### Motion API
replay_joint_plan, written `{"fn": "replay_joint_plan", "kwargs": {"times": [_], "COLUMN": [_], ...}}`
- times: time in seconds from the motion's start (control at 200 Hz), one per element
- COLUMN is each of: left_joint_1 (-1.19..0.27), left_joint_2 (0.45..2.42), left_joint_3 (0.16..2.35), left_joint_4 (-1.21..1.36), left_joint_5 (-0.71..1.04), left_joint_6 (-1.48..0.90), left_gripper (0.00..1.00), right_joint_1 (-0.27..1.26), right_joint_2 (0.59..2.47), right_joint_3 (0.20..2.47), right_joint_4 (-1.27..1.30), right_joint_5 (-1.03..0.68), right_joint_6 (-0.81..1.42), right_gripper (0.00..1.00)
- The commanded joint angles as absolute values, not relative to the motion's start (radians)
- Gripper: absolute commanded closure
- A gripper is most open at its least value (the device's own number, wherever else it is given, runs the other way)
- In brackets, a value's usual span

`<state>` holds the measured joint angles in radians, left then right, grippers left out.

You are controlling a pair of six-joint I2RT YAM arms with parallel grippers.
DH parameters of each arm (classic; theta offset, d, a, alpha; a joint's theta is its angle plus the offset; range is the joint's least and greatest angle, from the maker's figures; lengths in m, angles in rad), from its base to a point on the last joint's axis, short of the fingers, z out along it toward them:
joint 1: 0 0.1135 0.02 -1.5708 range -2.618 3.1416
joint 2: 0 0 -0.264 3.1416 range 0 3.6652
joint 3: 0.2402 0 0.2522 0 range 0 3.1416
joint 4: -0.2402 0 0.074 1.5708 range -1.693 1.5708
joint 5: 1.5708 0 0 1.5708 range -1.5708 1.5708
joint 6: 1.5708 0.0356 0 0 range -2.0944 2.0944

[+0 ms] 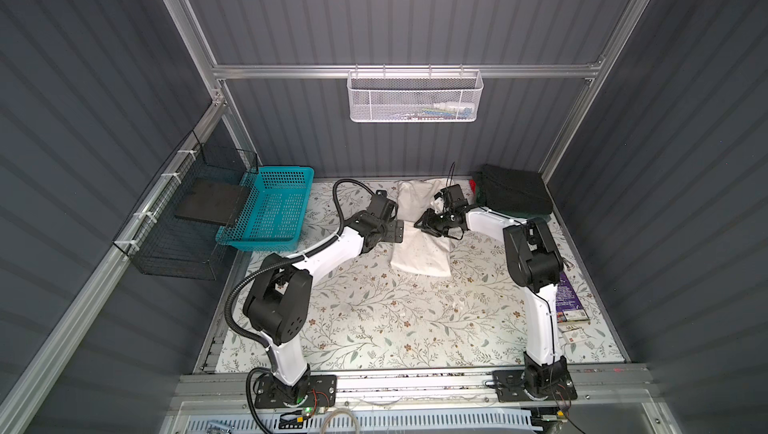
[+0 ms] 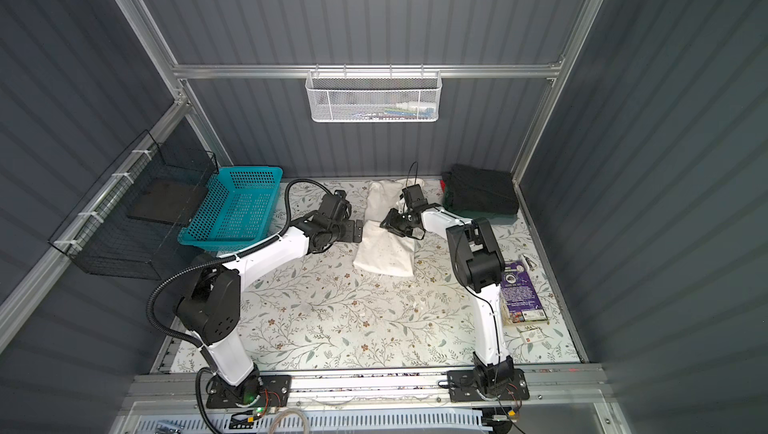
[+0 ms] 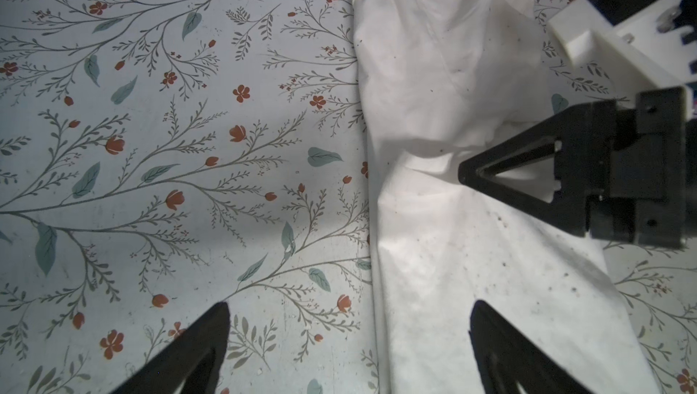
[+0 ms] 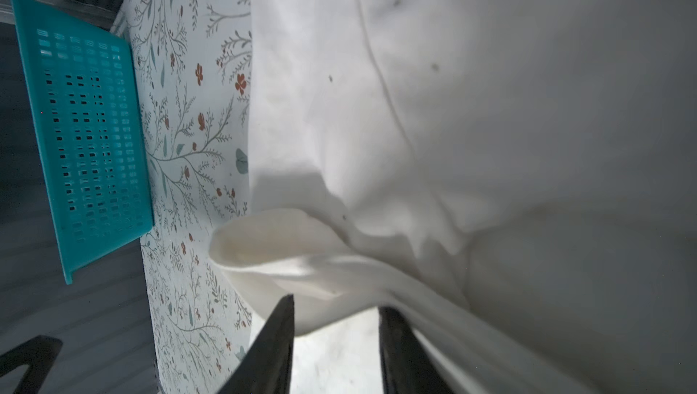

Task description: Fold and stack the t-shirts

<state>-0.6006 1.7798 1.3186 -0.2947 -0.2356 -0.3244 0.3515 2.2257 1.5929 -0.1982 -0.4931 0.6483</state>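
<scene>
A: Where is the off-white t-shirt [image 1: 422,253]?
B: A long strip toward twelve o'clock on the counter [image 1: 374,328]. The left end effector [image 3: 350,307], wide open, sits at its nine o'clock edge. The right end effector [image 4: 335,307] is narrowed over a raised fold, grip unclear.
A: Advice?
B: Probably secure both layers before lifting.

Toward 6 o'clock the desk [image 1: 395,319] lies bare between the left arm [image 1: 328,253] and the right arm [image 1: 540,307]. A teal basket [image 1: 286,170] blocks 10 o'clock. A stack of folded shirts [image 1: 515,197] blocks 2 o'clock. The off-white t-shirt [image 1: 419,257] fills the middle toward 12 o'clock, and a purple booklet [image 2: 519,294] lies flat at 4 o'clock.
</scene>
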Motion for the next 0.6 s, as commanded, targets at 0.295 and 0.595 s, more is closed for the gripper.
{"fn": "replay_joint_plan", "kwargs": {"times": [0.295,0.595], "left_joint_1": [-0.596,-0.596], "left_joint_2": [1.687,1.624], "left_joint_3": [1.199,1.080], "left_joint_4": [-0.326,-0.310], "left_joint_5": [-0.167,-0.084], "left_joint_6": [-0.325,-0.373], "left_gripper": [0.00,0.00], "right_joint_1": [0.272,0.290], "right_joint_2": [2.031,1.567], "right_joint_3": [1.518,1.024], "right_joint_4": [-0.214,-0.158], "right_joint_5": [-0.406,-0.292], "right_joint_6": [0.614,0.695], "right_gripper": [0.25,0.01]}}
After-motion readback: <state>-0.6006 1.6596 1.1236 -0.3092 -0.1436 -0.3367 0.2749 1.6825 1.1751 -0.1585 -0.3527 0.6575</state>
